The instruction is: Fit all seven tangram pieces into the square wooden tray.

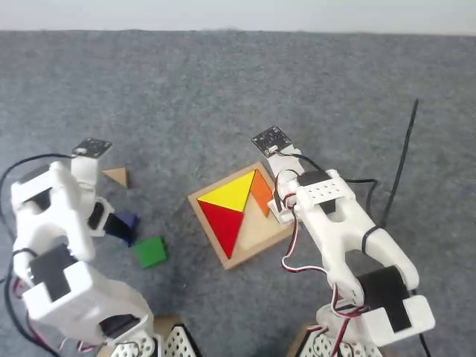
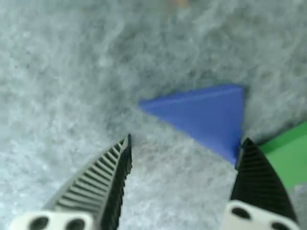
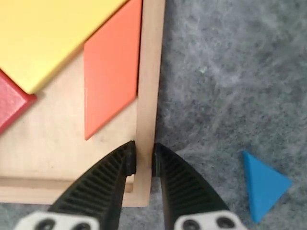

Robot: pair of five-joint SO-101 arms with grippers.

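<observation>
The square wooden tray [image 1: 260, 229] lies mid-table, turned like a diamond. In it sit a yellow triangle [image 1: 230, 193], a red triangle [image 1: 224, 222] and an orange parallelogram [image 1: 261, 192]. My right gripper [image 3: 144, 148] is shut on the tray's rim [image 3: 149, 72], one finger inside and one outside, close to the orange parallelogram [image 3: 111, 72]. My left gripper [image 2: 187, 141] stands open low over the carpet. The dark blue triangle [image 2: 206, 115] lies flat between and just beyond its fingertips. A green square [image 2: 288, 153] lies off to that triangle's right, beyond the right fingertip.
A tan triangle [image 1: 117, 176] lies on the grey carpet beyond the left arm. The green square [image 1: 150, 251] sits left of the tray. A light blue triangle [image 3: 263, 184] rests on the carpet outside the tray, close to the right gripper.
</observation>
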